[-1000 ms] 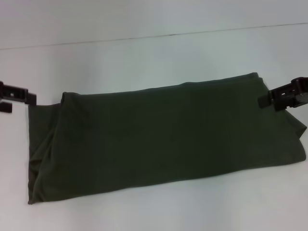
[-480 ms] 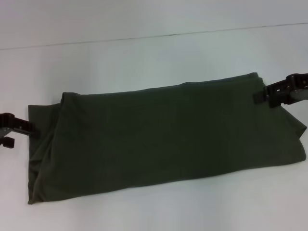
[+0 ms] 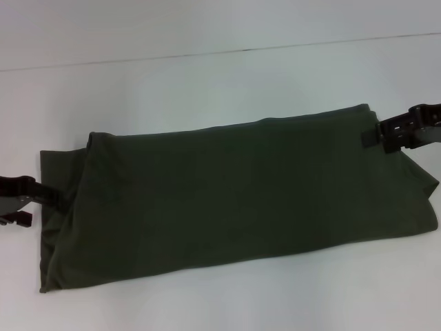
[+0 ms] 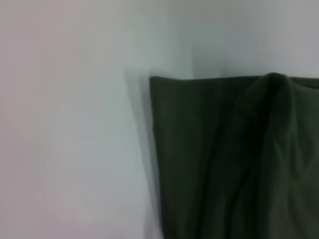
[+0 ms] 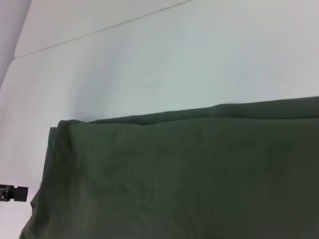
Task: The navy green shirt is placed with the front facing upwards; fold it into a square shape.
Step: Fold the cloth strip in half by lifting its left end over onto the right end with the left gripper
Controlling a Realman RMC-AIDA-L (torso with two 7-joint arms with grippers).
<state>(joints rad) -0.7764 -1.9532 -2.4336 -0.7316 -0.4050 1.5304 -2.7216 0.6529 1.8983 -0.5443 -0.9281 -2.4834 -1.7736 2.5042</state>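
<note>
Shirt [image 3: 234,193] lay folded into a long strip, crosswise folds left; left gripper [image 3: 21,200] and right gripper [image 3: 386,134] at its ends, finger state unclear.

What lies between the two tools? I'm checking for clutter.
Only the navy green shirt, folded into a long band, spans from the left tool to the right tool; head view.

Bare white table [image 3: 207,83], plain lab-like workspace.
</note>
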